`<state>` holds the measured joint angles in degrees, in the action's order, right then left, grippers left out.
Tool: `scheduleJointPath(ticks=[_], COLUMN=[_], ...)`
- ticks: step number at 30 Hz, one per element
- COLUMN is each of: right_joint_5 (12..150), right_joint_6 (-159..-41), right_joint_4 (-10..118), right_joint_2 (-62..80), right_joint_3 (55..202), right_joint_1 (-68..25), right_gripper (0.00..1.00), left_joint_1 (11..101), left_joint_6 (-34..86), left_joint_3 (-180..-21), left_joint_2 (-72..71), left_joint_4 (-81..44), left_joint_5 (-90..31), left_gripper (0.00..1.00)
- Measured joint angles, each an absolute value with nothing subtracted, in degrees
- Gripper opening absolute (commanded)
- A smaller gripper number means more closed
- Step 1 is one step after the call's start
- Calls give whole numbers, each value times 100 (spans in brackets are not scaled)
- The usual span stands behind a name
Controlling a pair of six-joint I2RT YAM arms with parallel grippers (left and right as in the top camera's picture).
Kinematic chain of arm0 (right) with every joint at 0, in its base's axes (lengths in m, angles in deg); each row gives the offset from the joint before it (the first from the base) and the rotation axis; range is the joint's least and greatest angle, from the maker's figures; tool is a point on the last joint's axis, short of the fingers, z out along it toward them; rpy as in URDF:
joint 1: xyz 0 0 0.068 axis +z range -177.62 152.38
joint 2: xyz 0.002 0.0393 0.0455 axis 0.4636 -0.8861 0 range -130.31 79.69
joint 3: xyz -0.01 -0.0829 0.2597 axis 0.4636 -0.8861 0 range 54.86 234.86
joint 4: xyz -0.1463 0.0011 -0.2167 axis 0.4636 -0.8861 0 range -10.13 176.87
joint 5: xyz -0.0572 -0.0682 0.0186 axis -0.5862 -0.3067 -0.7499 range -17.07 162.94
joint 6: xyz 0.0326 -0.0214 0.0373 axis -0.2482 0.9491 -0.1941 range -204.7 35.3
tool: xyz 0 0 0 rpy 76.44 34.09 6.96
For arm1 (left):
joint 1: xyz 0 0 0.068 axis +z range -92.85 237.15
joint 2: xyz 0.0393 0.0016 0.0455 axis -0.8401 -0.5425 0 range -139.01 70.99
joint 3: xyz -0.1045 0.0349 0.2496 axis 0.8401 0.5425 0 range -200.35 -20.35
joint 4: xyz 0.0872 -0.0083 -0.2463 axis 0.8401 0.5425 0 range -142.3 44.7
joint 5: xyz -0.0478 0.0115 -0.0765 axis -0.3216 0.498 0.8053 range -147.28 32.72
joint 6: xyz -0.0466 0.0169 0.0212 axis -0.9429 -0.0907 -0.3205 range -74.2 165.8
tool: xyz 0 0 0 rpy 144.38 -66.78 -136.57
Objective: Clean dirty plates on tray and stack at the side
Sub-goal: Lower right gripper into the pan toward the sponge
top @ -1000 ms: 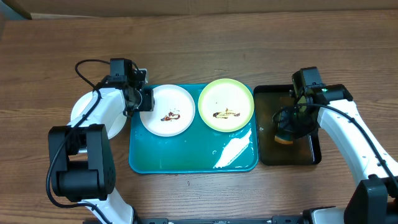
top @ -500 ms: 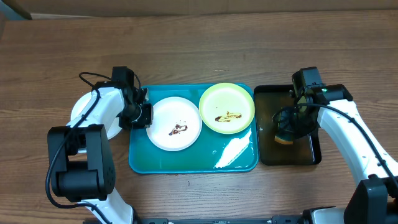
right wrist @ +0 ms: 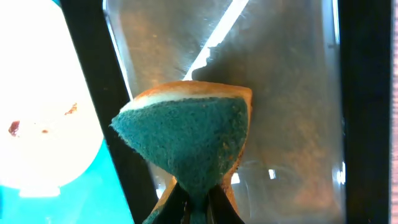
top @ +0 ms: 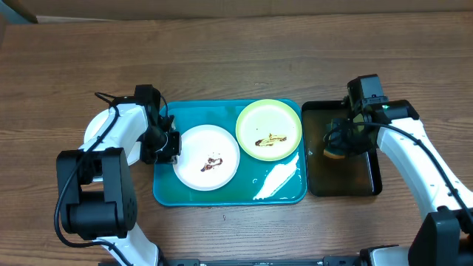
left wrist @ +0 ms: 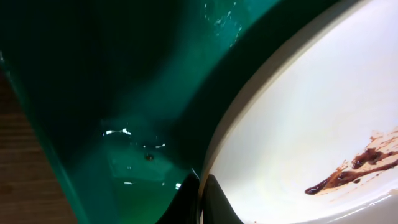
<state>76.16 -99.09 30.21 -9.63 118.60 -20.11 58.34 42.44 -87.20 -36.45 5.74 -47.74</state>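
Left gripper [left wrist: 202, 200] pinches the rim of the smeared round white plate [left wrist: 311, 118], a grip seen only at the wrist; overhead places it on the teal-blue rectangular plastic tray [top: 222, 193]. Right gripper [right wrist: 198, 208] squeezes a blue-faced yellow sponge [right wrist: 186, 137] over the black tray [top: 347, 181].

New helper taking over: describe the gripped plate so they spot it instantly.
Find the teal tray at the table's centre. On its left half lies a white plate with a brown smear, its rim pinched by the left end effector, unlike the yellow-green plate beside it.
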Motion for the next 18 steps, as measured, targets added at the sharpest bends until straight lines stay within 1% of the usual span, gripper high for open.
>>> scheduleJointPath(ticks=[11,18], right_joint_5=[7754,7824], right_joint_6=[-9725,-9701], right_joint_4=[3775,3725], right_joint_2=[-2127,-2187], right_joint_3=[11322,11386], right_joint_1=[-2013,-2015], right_gripper=[4,4], left_joint_1=[5834,5834], left_joint_6=[4144,4144], left_joint_3=[-8720,-8720], left_joint_2=[-3645,-3645], left_joint_4=[694,707], left_joint_5=[-4770,-4772], left_gripper=[4,4])
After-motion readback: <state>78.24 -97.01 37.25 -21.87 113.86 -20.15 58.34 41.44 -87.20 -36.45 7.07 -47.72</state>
